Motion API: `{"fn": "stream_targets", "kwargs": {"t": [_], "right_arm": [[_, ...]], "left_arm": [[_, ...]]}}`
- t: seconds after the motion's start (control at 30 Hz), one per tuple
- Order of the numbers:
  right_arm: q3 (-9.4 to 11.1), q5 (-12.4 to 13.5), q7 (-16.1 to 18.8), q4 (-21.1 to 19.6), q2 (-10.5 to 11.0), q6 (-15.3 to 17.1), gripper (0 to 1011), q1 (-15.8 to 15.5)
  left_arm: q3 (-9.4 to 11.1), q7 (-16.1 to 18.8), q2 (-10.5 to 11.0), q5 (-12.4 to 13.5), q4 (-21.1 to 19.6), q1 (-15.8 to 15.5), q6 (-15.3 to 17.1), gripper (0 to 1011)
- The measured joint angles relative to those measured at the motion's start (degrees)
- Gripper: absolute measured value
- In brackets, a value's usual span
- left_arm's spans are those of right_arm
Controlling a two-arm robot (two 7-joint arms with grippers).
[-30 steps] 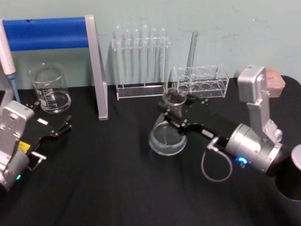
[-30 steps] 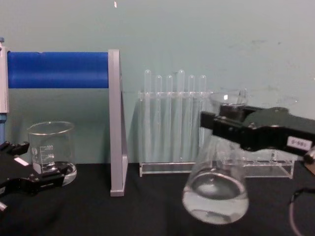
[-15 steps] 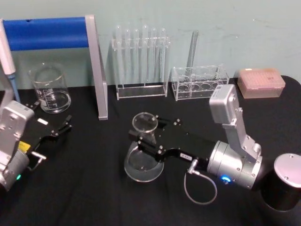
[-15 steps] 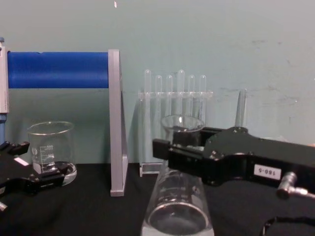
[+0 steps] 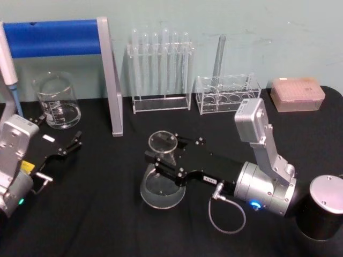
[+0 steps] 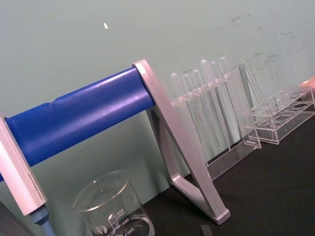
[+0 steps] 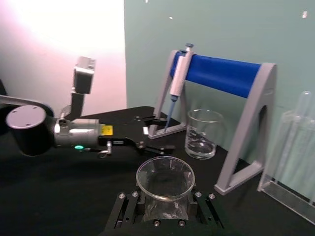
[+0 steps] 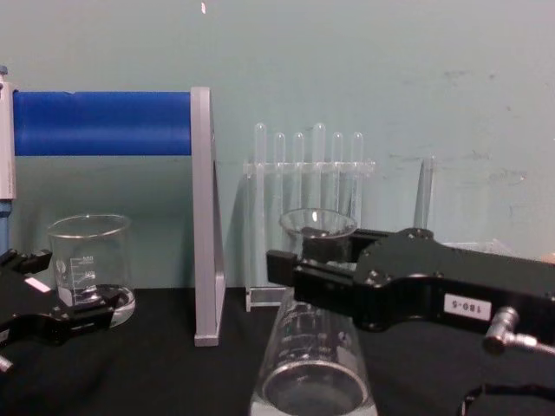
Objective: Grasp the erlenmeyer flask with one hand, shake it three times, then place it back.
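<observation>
Head view: the black, blocky right gripper (image 5: 167,153) is clamped across the neck of the clear glass conical erlenmeyer flask (image 5: 159,188). The flask is over the middle of the black table (image 5: 107,219), at 6 o'clock from the clear acrylic test-tube rack (image 5: 161,69). The left gripper (image 5: 58,134) is parked at 9 o'clock from the flask, fingers spread and empty. The straight-sided glass beaker (image 5: 56,101) stands at its 12 o'clock.

Left wrist view: the beaker (image 6: 110,206) stands beside the grey stand with a blue bar (image 6: 83,113), well apart from the work.

Right wrist view: the flask's (image 7: 165,179) flared, open mouth sits between the two jaws of the right gripper (image 7: 165,209). The left gripper (image 7: 153,133) lies beyond it at 11 o'clock.

Chest view: the right gripper (image 8: 323,276) holds the flask (image 8: 314,368) roughly upright, just under the rim. Faint white graduation marks show on the cone. The wide base runs off the lower edge, so I cannot tell whether it touches the table.

The hold is on smooth, narrow glass. A hard shake could let the flask pivot or slip in the jaws. Anything inside could leave the uncovered mouth. A swing toward 12 o'clock risks striking the rack. A tilted set-down could tip the flask.
</observation>
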Motion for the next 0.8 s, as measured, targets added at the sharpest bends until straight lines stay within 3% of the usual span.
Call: {"fn": "stream_targets", "kwargs": {"t": [0.33, 0.8], "right_arm": [[2.9, 0.4, -2.7, 1.5, 0.2, -0.5, 449, 0.2], [10.5, 1.0, -7.8, 4.5, 0.5, -0.8, 449, 0.3]], "left_arm": [[0.0, 0.0, 0.0, 0.0, 0.0, 0.0, 0.0, 1001], [0.0, 0.0, 0.0, 0.0, 0.0, 0.0, 0.0, 1001]]}}
